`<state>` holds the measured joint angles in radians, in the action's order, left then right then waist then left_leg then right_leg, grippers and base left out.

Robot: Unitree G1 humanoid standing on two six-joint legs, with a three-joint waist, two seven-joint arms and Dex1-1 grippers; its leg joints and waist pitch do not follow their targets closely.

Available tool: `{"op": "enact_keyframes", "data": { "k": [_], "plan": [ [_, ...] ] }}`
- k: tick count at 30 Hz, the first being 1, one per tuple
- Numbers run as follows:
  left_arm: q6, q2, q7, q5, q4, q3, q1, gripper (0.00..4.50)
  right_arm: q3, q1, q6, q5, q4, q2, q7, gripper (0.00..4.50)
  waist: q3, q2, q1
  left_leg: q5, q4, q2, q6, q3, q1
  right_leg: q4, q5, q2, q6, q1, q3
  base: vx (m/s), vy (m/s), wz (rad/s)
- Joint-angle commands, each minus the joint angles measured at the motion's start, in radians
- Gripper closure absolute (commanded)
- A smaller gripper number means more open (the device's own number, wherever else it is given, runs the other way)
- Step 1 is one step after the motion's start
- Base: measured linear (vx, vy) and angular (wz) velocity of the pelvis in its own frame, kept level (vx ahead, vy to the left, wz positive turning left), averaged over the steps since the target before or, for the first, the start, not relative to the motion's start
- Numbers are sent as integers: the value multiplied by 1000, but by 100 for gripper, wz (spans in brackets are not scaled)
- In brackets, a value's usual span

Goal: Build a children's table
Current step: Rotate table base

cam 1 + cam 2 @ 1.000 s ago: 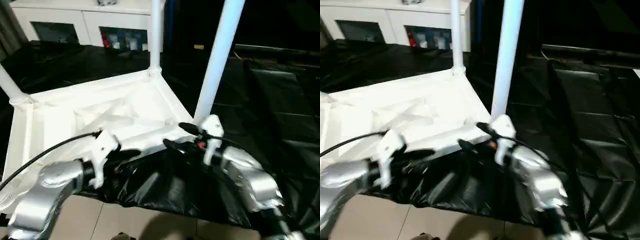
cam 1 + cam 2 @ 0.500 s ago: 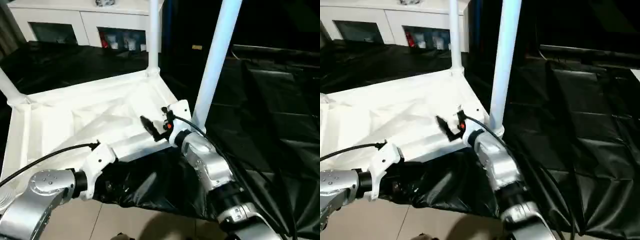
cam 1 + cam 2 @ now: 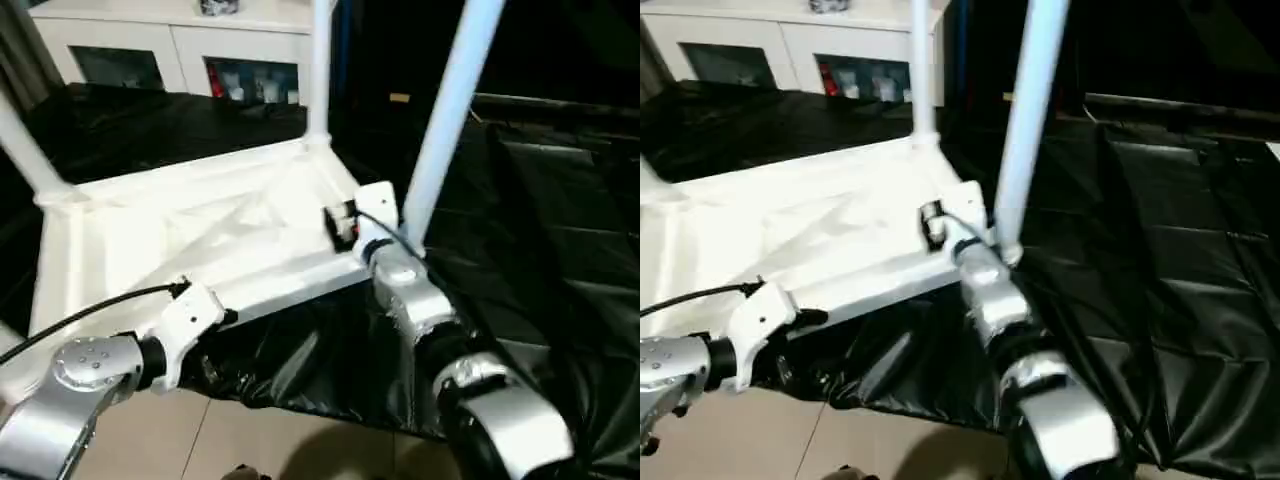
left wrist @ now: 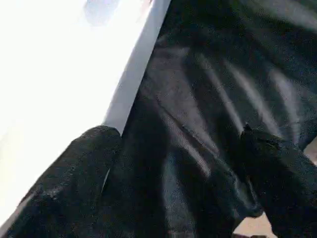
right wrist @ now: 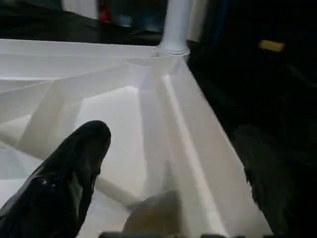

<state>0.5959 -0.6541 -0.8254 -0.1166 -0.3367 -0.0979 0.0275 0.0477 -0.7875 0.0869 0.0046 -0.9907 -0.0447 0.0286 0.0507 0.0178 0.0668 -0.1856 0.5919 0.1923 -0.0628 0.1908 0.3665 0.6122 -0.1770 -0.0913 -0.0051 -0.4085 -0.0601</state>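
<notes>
My left claw (image 4: 173, 163) has just spread open beside the near rim of the tabletop (image 3: 150, 235), over crinkled black sheeting (image 3: 300, 360). My right claw (image 5: 173, 163), open, has swung in over the ribbed white underside. Three tapered legs (image 3: 440, 120) stand socketed in view; I judge the fourth does too.

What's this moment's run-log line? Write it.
tabletop upside down, legs up | left fingers open at near edge | right fingers open over underside
</notes>
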Motion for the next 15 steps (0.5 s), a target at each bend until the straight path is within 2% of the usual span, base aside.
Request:
{"op": "enact_keyframes", "data": {
  "k": [1,2,5,6,7,8,10,13,15],
  "plan": [
    [-7,-26,29,35,22,2,-5,5,-48,-17,23,1,-37,52,51,0,-56,19,-6,-360,-81,24,-55,-14,-24,-68,-253,-33,-164,26,41,0,0,0],
    [-14,-28,41,45,29,1,-6,5,-53,-21,27,4,-45,64,54,0,-57,15,-4,-357,-80,24,-53,-13,-24,-69,-256,-33,-161,26,40,0,0,0],
    [-39,-31,66,67,58,-1,-19,5,-69,-39,46,4,-77,91,71,0,-59,16,-1,-339,-78,23,-50,-14,-20,-66,-244,-33,-159,29,40,0,0,0],
    [-43,-27,76,70,68,3,-30,5,-78,-40,48,8,-79,104,74,0,-60,21,0,-337,-77,23,-50,-13,-21,-64,-240,-33,-159,29,40,0,0,0],
    [-48,-26,80,72,77,5,-39,5,-83,-40,48,9,-77,113,76,0,-60,18,2,-332,-76,22,-49,-12,-22,-65,-234,-32,-160,29,40,0,0,0],
    [-52,-23,86,75,86,7,-50,5,-88,-37,48,10,-72,126,79,0,-62,22,6,-320,-75,22,-48,-13,-22,-63,-222,-32,-160,30,40,0,0,0],
    [-57,-20,93,81,96,7,-59,5,-92,-37,52,9,-74,139,82,0,-63,18,9,-307,-75,22,-48,-12,-19,-61,-204,-31,-161,32,39,0,0,0],
    [-89,-9,123,108,139,1,-83,5,-109,-27,70,8,-89,190,94,0,-65,19,12,-289,-71,21,-47,-11,-19,-58,-179,-30,-166,32,38,0,0,0],
    [-107,3,144,116,158,0,-89,5,-118,-20,73,12,-94,216,96,0,-67,16,12,-281,-70,20,-45,-12,-16,-56,-167,-30,-168,36,37,0,0,0]
  ]
}}
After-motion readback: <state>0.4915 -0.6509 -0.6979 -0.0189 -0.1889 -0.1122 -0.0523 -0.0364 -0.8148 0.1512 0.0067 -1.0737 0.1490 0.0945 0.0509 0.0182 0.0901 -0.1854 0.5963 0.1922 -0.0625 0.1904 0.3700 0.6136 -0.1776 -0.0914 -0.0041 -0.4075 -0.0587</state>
